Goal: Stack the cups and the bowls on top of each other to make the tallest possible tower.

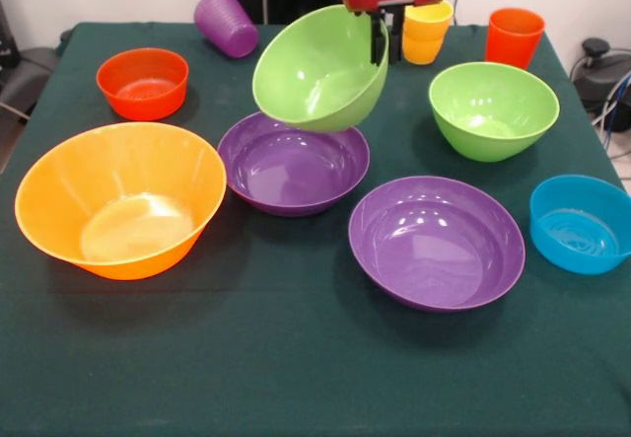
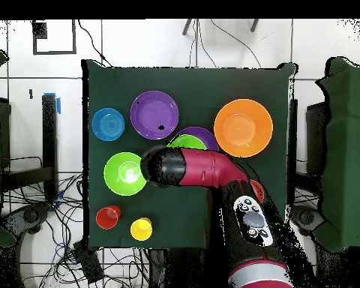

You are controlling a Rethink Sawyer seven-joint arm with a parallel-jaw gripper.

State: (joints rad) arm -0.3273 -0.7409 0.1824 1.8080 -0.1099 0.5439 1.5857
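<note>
My gripper [image 1: 379, 44] comes down at the top centre and is shut on the right rim of a green bowl [image 1: 315, 72]. The bowl hangs steeply tilted, its lower edge just over a purple bowl [image 1: 291, 173]. In the overhead view my arm [image 2: 205, 169] hides the gripper; part of the held green bowl [image 2: 187, 141] shows. A second purple bowl [image 1: 436, 245], a second green bowl [image 1: 493, 109], a blue bowl [image 1: 582, 225], a large yellow-orange bowl [image 1: 118, 200] and a red-orange bowl [image 1: 143, 82] stand singly. No tower shows.
A ribbed purple cup [image 1: 227, 23] lies on its side at the back. A yellow cup [image 1: 426, 33] and an orange-red cup [image 1: 514, 37] stand at the back right. The dark green table [image 1: 296, 378] has bare cloth along its front.
</note>
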